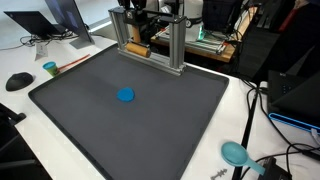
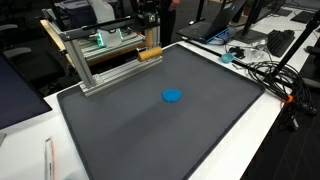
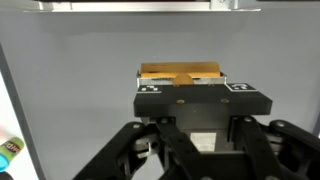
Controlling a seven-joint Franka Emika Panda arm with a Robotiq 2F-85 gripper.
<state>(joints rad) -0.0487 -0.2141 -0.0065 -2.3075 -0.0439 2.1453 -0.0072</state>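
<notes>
Wooden tool (image 3: pixel 180 73) held in the claw (image 3: pixel 195 92) beside the aluminium frame (image 1: pixel 181 48)
Holding is judged the step in hand: the claw is closed on the tool at the grey mat's (image 1: pixel 150 125) edge; a next move calls for clearance from the frame's bars. The grip is shown in all three views, the blue disc (image 1: pixel 125 95) in both exterior views alone

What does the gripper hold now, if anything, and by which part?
The gripper holds a tan wooden tool. Its jaws seem closed on the black mount at the tool's top end, judging from the wrist view.
</notes>
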